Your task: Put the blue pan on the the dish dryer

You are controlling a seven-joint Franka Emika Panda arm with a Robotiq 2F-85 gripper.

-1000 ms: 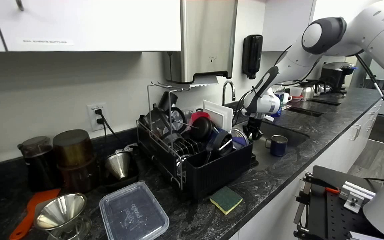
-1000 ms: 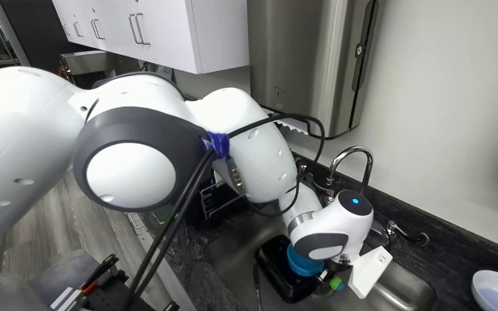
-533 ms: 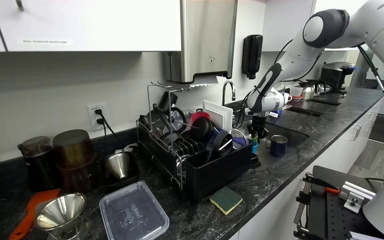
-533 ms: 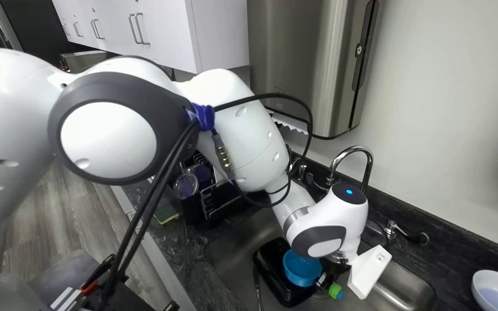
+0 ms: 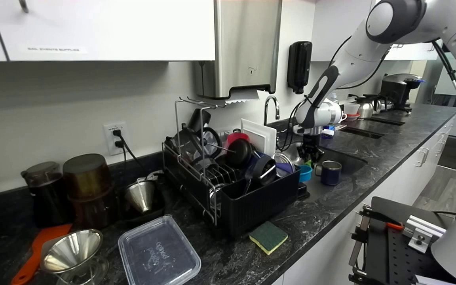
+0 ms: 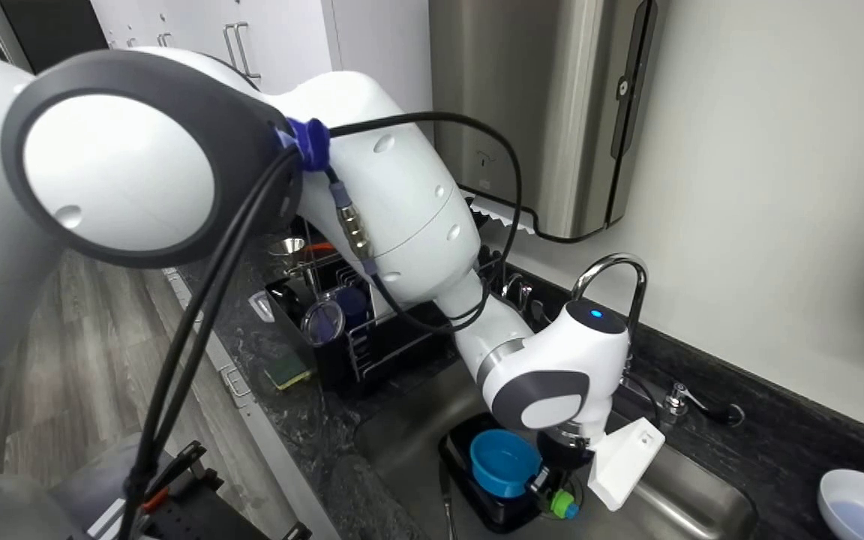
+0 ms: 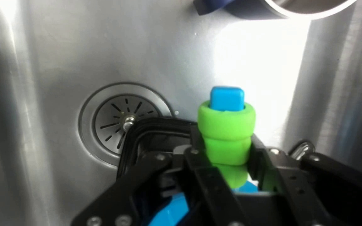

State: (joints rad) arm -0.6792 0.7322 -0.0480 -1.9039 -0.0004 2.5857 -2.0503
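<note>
The blue pan (image 6: 505,463) has a bright blue round body and a green handle (image 7: 226,135) with a blue tip. My gripper (image 7: 225,142) is shut on that handle, one black finger pressed to each side. Over the sink, the pan's body hangs upright beside the gripper (image 6: 550,480) and above a black tray; the gap beneath is hard to judge. Most of the body is hidden behind the fingers in the wrist view. The dish dryer (image 5: 257,204), a black rack filled with dishes, stands left of the pan (image 5: 305,173) in an exterior view.
A dark blue mug (image 5: 331,173) stands in the sink near the gripper. The black tray (image 6: 493,519) lies below the pan. The faucet (image 6: 638,279) rises behind the wrist. A sponge (image 5: 268,237) and a clear container (image 5: 158,251) lie in front of the rack.
The arm's elbow has risen, and the gripper has shifted with the pan. The blue body, earlier hidden behind the rack in an exterior view, now shows beside it. The grip is unchanged.
</note>
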